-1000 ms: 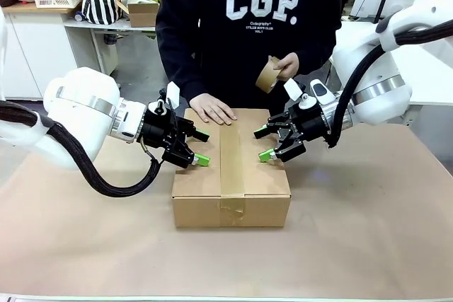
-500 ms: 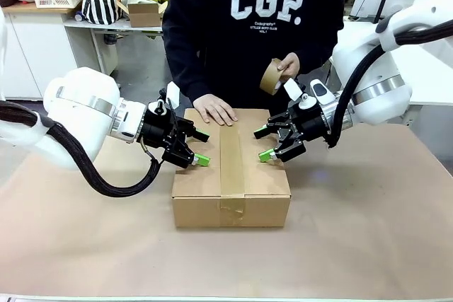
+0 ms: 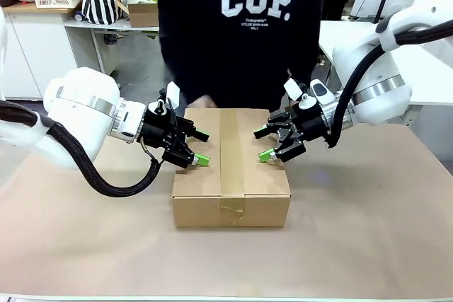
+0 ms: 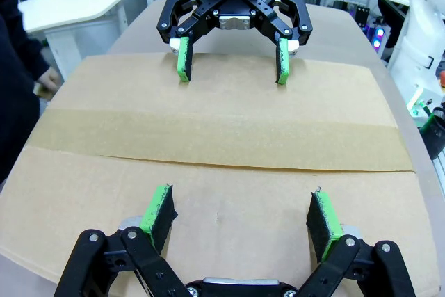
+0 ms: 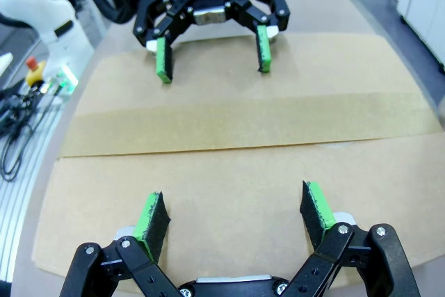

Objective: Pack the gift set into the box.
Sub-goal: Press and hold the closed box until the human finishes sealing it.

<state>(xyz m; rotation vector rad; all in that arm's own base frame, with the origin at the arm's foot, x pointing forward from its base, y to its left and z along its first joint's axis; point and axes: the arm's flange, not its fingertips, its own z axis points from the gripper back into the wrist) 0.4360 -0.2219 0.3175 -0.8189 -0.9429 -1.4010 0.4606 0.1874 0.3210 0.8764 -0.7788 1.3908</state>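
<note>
The box sits taped shut; left gripper and right gripper fingers spread wide, holding nothing

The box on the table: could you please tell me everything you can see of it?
The box is a plain brown corrugated carton, unprinted, lying flat on the brown table cover. Its top flaps are shut and sealed by a strip of brown tape running along the middle seam and down the near face. The open left gripper and right gripper sit at its opposite top edges.
</note>
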